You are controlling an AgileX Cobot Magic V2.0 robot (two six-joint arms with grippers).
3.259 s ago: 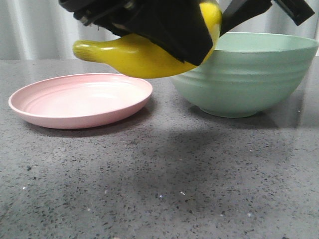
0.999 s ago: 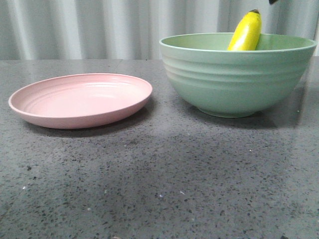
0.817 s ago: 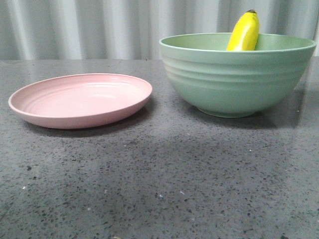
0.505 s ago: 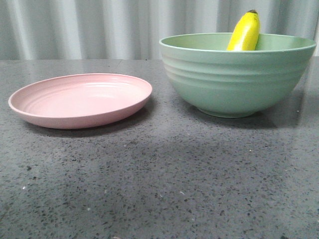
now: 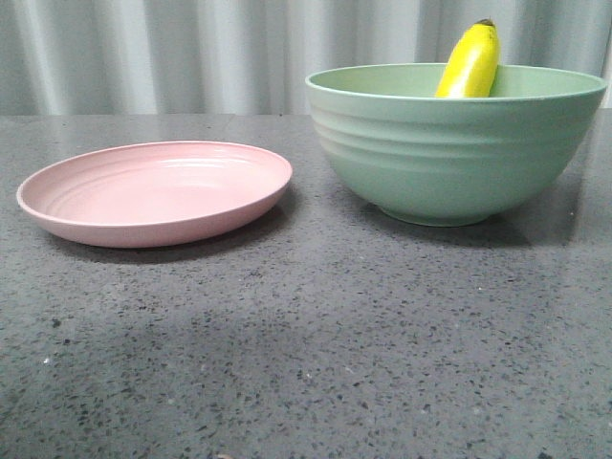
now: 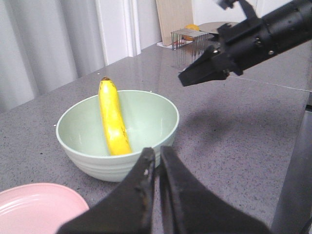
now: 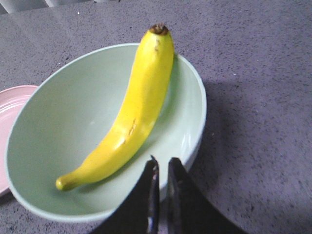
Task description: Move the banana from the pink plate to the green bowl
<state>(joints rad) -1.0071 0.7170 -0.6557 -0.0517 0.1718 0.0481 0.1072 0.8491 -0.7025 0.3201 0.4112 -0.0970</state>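
Observation:
The banana (image 5: 470, 59) leans in the green bowl (image 5: 459, 153), its dark tip poking above the far rim. In the right wrist view the banana (image 7: 131, 112) lies along the inner wall of the bowl (image 7: 58, 126), stem end low. The pink plate (image 5: 153, 191) sits empty to the bowl's left. My left gripper (image 6: 157, 152) is shut and empty, held off the near side of the bowl (image 6: 146, 117). My right gripper (image 7: 161, 165) is shut and empty above the bowl's rim; it also shows in the left wrist view (image 6: 186, 79), raised beyond the bowl.
The dark speckled table (image 5: 306, 354) runs to a grey curtain at the back. In the left wrist view a wire rack (image 6: 187, 36) and a wooden board (image 6: 174, 17) stand at the far end, and a dark post (image 6: 297, 195) is at the side.
Earlier a gripper carried the banana above the plate and bowl. Now the banana rests in the bowl and no arm shows in the front view. The last gripper bit left the top edge.

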